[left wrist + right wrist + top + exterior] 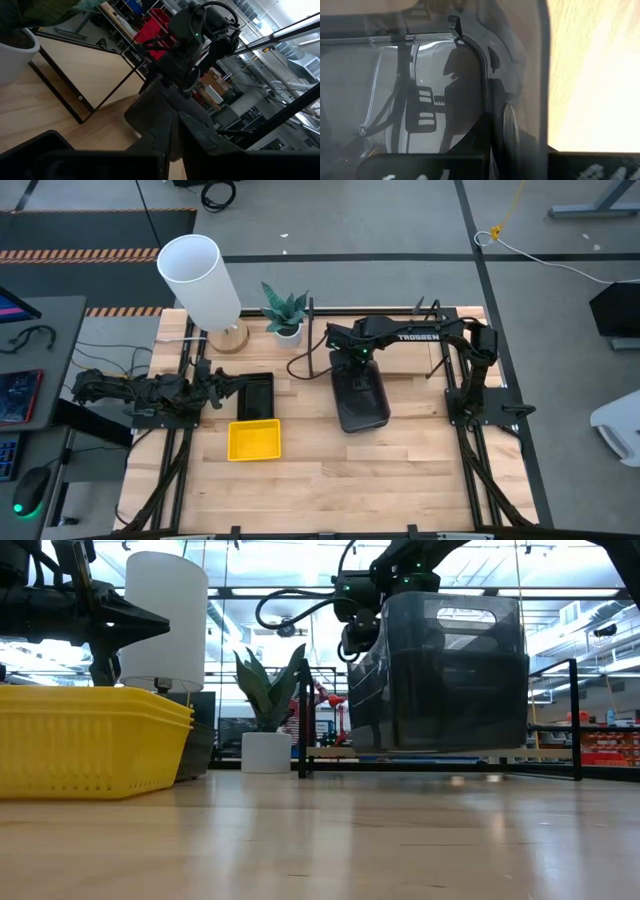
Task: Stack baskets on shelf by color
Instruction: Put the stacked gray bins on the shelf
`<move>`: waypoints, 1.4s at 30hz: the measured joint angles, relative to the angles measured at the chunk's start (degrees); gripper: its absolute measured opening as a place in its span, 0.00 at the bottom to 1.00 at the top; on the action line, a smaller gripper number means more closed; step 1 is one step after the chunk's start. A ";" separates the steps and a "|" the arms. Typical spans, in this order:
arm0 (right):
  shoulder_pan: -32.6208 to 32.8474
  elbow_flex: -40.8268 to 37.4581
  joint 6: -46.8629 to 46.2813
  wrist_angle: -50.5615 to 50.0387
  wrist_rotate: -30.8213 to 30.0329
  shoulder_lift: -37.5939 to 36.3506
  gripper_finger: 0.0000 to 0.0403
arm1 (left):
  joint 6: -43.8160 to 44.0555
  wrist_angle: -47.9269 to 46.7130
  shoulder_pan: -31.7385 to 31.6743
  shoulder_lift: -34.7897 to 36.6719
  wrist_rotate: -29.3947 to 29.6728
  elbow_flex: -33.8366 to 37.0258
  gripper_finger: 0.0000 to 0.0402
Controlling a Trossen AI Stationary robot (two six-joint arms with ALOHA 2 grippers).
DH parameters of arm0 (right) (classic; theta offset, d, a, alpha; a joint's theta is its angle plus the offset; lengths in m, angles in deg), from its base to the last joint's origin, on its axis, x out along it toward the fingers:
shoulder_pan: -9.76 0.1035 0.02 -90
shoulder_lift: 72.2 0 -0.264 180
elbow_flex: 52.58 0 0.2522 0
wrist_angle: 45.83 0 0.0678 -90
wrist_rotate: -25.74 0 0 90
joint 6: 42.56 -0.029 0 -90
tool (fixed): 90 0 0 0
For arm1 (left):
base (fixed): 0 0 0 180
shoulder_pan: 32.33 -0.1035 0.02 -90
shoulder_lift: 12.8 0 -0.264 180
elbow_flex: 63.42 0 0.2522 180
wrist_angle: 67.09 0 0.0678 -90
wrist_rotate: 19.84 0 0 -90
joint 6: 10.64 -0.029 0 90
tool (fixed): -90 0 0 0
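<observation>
Carrying large dark grey rounded plastic basket (360, 402), clamped in right gripper (352, 361), mid-frame toward black-barred shelf (420, 312); next, lowering squarely.

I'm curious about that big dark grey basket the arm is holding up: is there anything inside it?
From above, the dark grey basket looks empty; only its dark floor shows. The right gripper grips its rim and covers that end, so that part cannot be checked.

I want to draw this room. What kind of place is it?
Probably a robot lab or workshop: two robot arms at a wooden table, red bins stacked behind, and bare ceiling pipes.
</observation>
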 joint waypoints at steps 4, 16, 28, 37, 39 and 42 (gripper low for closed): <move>0.01 0.00 0.22 -1.39 -0.02 0.00 0.06 | 0.00 0.02 0.00 0.00 0.00 0.00 0.09; -0.37 4.75 -0.11 -10.28 1.14 -3.40 0.06 | -0.02 0.00 -0.02 0.00 0.00 -0.01 0.09; -10.95 7.74 3.79 -16.45 1.32 -9.44 0.06 | 0.02 0.02 0.00 0.00 0.00 0.00 0.09; -22.54 7.72 9.18 -15.45 4.29 -8.70 0.06 | -0.02 0.02 0.00 -0.01 0.00 0.00 0.09; -24.49 7.72 12.70 -15.46 4.37 -8.60 0.06 | 0.01 0.00 0.00 -0.01 0.00 -0.01 0.10; -27.21 7.72 16.30 -14.59 4.20 -7.56 0.06 | 0.00 0.00 0.00 0.00 0.00 -0.02 0.10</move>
